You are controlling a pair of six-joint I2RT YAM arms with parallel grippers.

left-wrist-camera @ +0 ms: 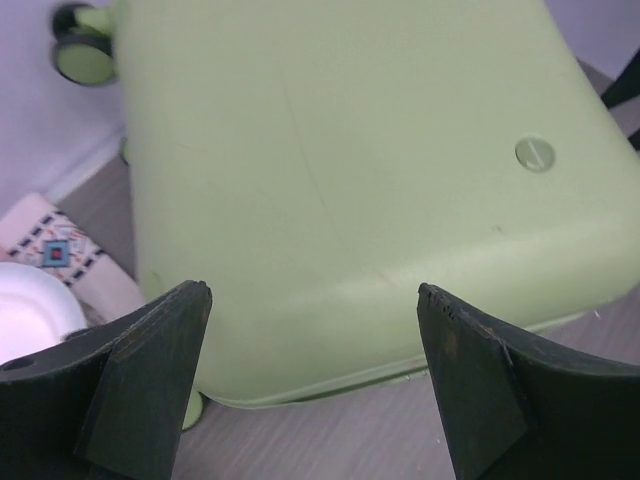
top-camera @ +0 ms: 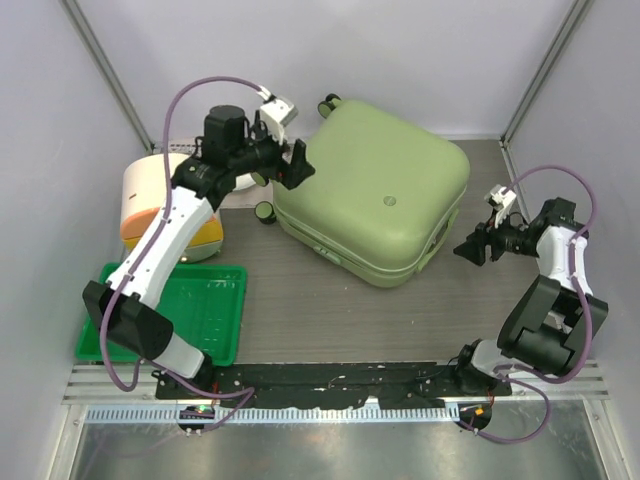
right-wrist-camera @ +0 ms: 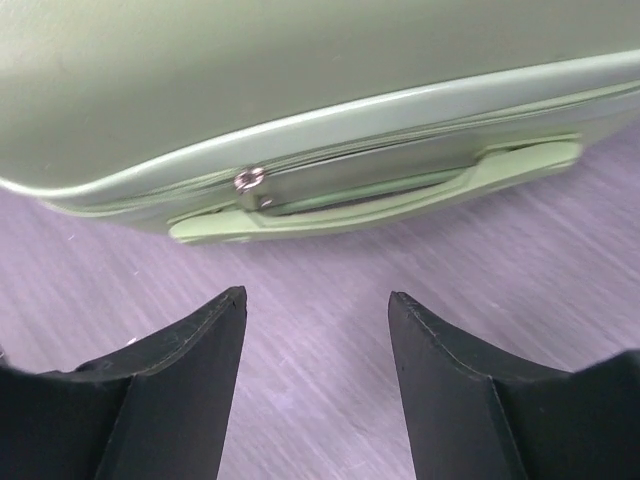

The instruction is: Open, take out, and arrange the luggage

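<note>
The left jaws are released, spread wide with nothing between them; their dark fingertips frame the top shell of the suitcase. From above, they hang over the suitcase's left rear edge, and whether they touch the shell cannot be told. The right jaws are also released and hold nothing. Their fingertips point at the suitcase's right side wall, close to it but apart, low over the bare tabletop. On that wall a pale green handle lies flat along the seam, with a small metal zipper pull just beside the handle's left end.

The suitcase lies flat and shut on the middle rear of the tabletop, turned at a slant, a small round button on its upper shell. Green and black wheels show at the far corner and near the left corner. Left of the suitcase, partly under the left arm, stands a cream and orange container. In front of the container lies a bright green tray.
</note>
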